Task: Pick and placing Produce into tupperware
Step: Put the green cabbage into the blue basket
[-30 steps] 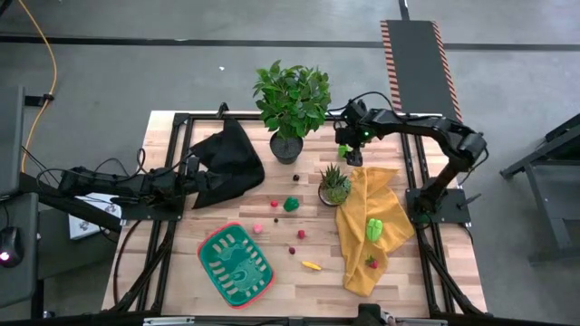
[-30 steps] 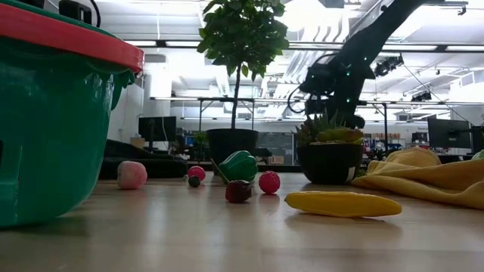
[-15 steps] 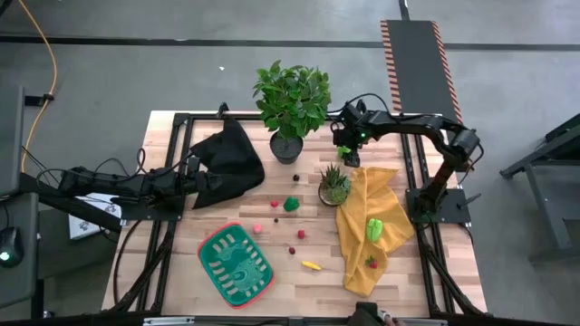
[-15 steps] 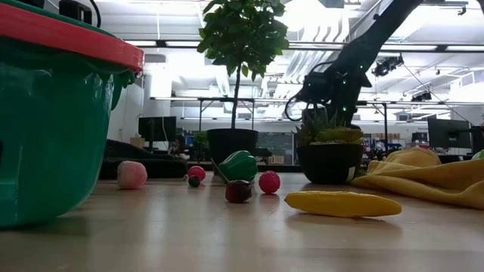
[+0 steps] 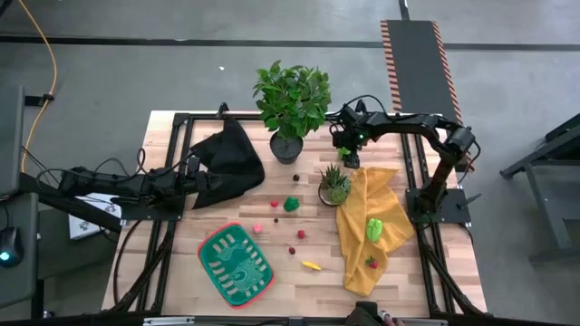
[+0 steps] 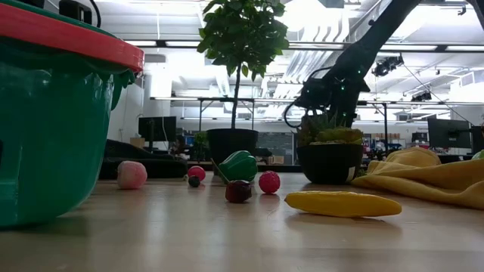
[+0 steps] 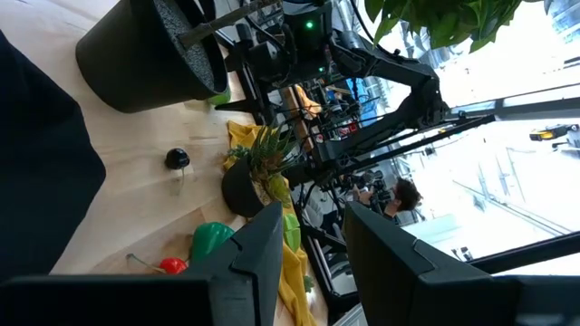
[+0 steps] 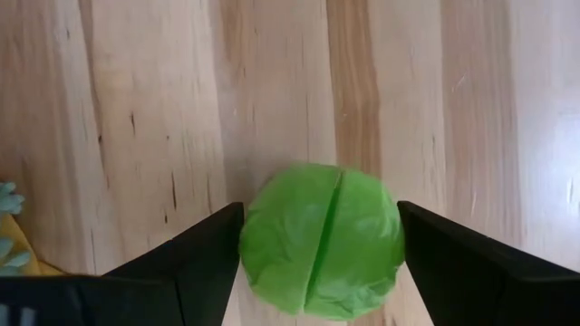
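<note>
The wooden worktop [image 5: 181,272] carries everything, with the big leafy potted plant [image 5: 292,101] standing at its far edge and a black cloth [image 5: 227,161] heaped beside it on the left. On the right a yellow cloth [image 5: 372,231] spills toward the near edge, with a light green piece of produce [image 5: 374,229] and a small red one [image 5: 371,263] lying on it. The tupperware [image 5: 236,264], green with a red rim, sits near the front edge left of centre, and nothing is in it. The left arm lies low along the left side, its left claw [image 5: 193,172] just at the black cloth with the fingers set a narrow way apart and nothing between them. The right arm reaches in across the far right corner; the right claw [image 8: 317,258] hangs wide over a round green cabbage [image 8: 322,240] that sits on bare wood between the fingers, untouched. A small spiky potted plant [image 5: 333,184] stands at the yellow cloth's corner. Scattered on open wood between it and the tupperware are a green pepper [image 5: 291,205], a yellow banana-like piece [image 5: 311,265], a pink ball [image 5: 257,228], and several small red bits [image 5: 300,234].
</note>
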Available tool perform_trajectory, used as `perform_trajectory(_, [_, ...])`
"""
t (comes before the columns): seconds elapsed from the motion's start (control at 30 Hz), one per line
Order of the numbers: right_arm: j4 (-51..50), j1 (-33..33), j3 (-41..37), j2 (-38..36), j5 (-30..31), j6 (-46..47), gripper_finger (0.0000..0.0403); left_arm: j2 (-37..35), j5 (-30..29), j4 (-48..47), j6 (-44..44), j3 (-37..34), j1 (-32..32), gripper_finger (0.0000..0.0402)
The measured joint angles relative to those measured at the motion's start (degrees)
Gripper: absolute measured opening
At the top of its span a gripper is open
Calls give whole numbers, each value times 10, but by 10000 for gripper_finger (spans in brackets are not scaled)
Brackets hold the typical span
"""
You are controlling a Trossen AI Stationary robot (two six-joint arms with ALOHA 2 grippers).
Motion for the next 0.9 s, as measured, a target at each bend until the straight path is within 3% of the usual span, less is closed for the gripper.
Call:
perform_trajectory(0.27, [0,0,0,0,9,0,275,0,0,0,0,0,0,111])
perform_trajectory(0.57, [1,0,0,0,8,0,236,0,0,0,0,0,0,111])
perform_trajectory(0.9, [-1,0,2,0,8,8,233,0,0,-2,0,0,0,111])
